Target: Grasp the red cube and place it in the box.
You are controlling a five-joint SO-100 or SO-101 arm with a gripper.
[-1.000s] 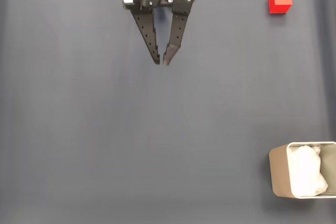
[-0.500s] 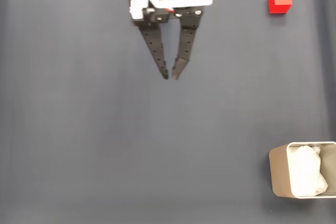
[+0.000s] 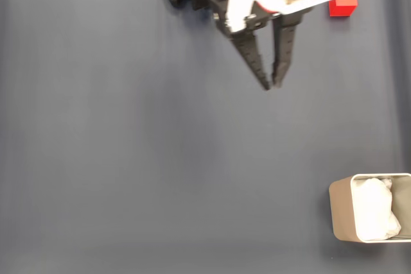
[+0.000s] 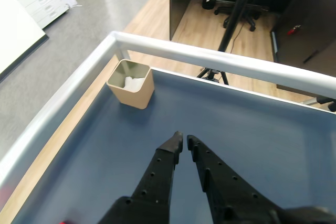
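Swinging right across the surface (image 3: 128,158), the clenched, empty end effector (image 3: 272,84) had neared the red cube (image 3: 343,6), suggesting approach.

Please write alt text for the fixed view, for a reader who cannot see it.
Seen from above, a black gripper, nearly closed and empty, reaches over a dark grey mat. A red cube sits at top right, partly hidden by the arm; a beige box with white lining sits at bottom right.
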